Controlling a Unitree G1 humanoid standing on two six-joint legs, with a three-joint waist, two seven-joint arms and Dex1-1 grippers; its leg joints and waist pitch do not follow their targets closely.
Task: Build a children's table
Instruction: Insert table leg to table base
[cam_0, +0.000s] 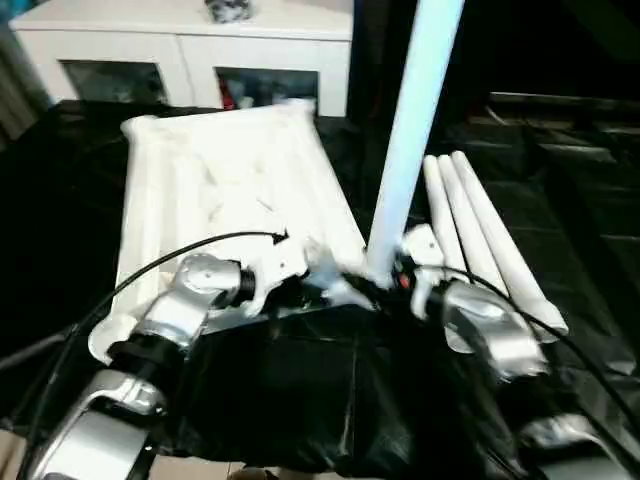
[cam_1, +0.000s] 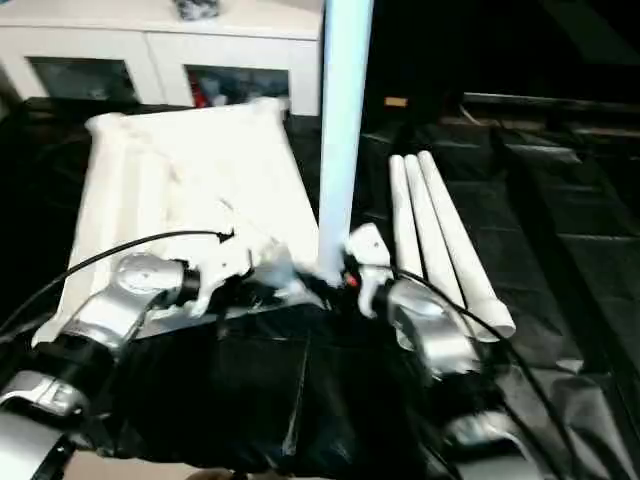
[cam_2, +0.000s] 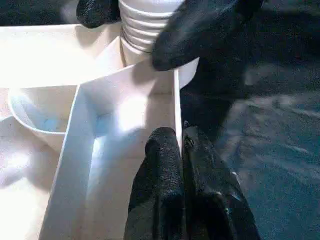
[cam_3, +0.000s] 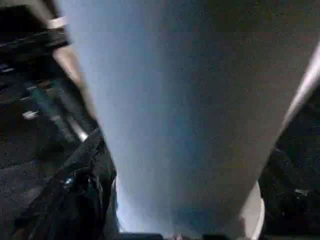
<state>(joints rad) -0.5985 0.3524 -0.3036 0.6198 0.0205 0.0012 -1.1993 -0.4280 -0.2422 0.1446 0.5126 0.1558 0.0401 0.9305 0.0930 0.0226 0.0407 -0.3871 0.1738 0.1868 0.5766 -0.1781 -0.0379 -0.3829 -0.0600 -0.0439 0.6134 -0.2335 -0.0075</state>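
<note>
Left wrist view: left gripper (cam_2: 181, 150) jaws pinch tabletop (cam_0: 220, 190) rib; right gripper (cam_0: 392, 277) jaws straddle upright leg (cam_0: 405, 150), grip unclear. Keep leg plumb while twisting.

A white cabinet (cam_0: 180, 45) with glass doors stands behind black sheeting (cam_0: 560, 170).

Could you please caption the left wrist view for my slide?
Shut left gripper pinches a tabletop rib beside the ribbed end of a leg in its corner socket.
</note>
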